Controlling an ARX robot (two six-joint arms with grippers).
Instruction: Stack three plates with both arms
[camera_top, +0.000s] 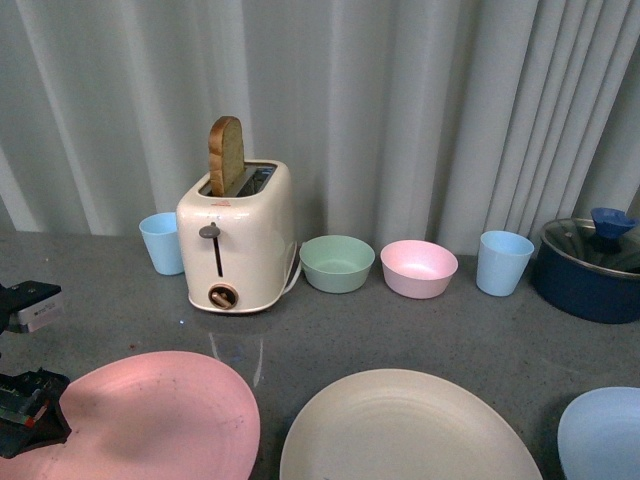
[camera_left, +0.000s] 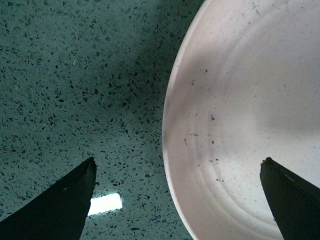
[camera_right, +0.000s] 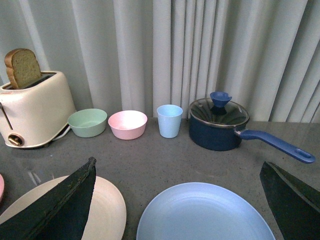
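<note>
Pink plate (camera_top: 160, 415), cream plate (camera_top: 405, 430), blue plate (camera_top: 605, 435): front view, one row on counter (camera_top: 480, 330), left to right, unstacked. Left gripper (camera_top: 38, 355) at pink rim; right arm unseen.
Left wrist view: jaws spread, straddling pink rim, one finger over plate, other over counter.
Right wrist view: right gripper (camera_right: 177, 200) spread, blue plate straight ahead between fingers, cream plate beside.
Cream plate lies between arms; likely base.

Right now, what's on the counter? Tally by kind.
Plates: 3 (pink plate, cream plate, light blue plate)
Bowls: 2 (green bowl, pink bowl)
Cups: 2 (left cup, right cup), both light blue
Toaster: 1
Bread slice: 1
Lidded pot: 1
Total: 10
</note>
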